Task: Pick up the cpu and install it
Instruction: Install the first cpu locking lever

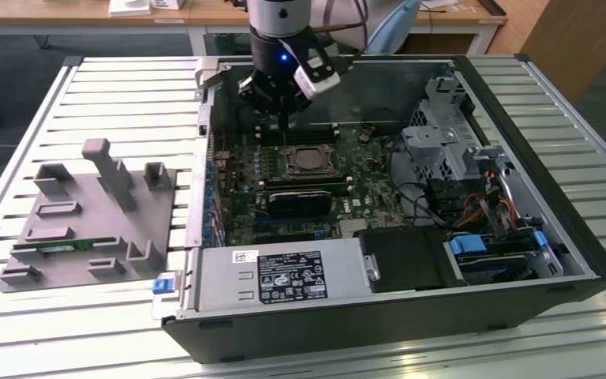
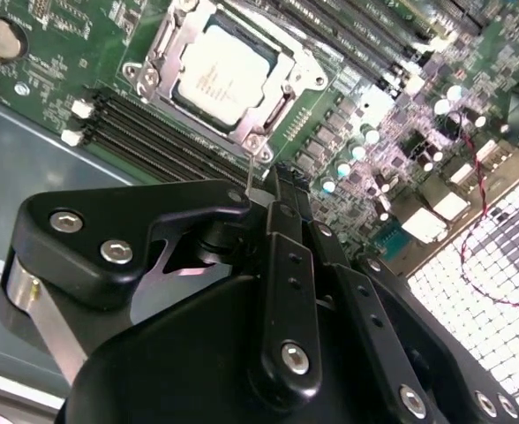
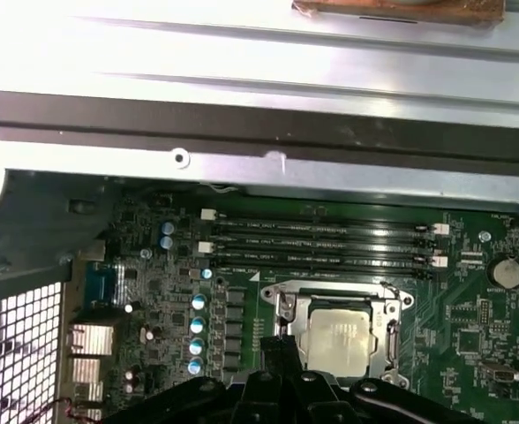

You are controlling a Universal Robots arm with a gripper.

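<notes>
Cpu [image 2: 220, 71] flat in its socket [image 2: 282, 102], metal top up; pincer [image 2: 273, 177] together, empty, above.

In the first wrist view the black gripper [image 3: 282, 389] covers the near edge of the cpu [image 3: 337, 340]. The cpu's print is too small to read.

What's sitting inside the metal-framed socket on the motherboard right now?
The small square silver-grey cpu lies inside the dark metal-framed socket, framed on all sides. The contacts underneath are covered by it.
</notes>
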